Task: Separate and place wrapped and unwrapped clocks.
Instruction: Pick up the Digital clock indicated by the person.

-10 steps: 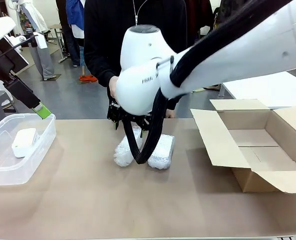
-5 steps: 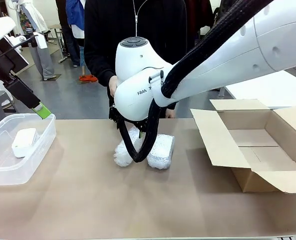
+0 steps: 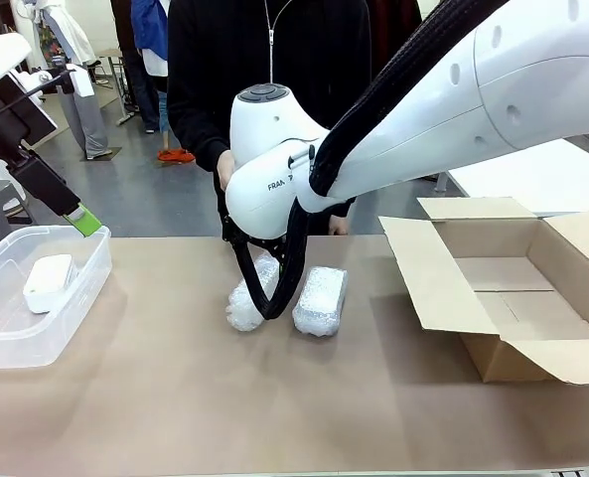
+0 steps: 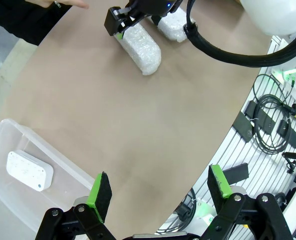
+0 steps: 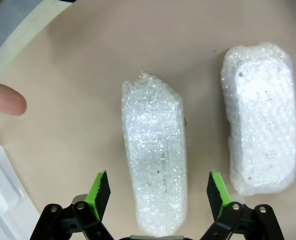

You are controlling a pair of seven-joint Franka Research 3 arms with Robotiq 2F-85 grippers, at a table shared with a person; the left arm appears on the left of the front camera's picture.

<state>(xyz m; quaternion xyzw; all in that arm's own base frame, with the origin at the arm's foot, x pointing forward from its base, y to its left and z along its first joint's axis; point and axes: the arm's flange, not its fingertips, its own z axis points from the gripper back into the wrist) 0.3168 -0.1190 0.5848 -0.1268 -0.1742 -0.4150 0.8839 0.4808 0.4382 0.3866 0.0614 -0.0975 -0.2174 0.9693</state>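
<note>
Beneath right tool (image 5: pixel 158 189), wrapped clock (image 5: pixel 152 145)

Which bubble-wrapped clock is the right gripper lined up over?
The wrapped clock nearer the plastic tub: it lies centred under the open right gripper; the other wrapped clock sits toward the cardboard box.

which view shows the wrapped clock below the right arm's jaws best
Right wrist view: the wrapped clock lies full length, close up, straight ahead. Front view: a black cable crosses it. Left wrist view: small and far off, one end covered.
</note>
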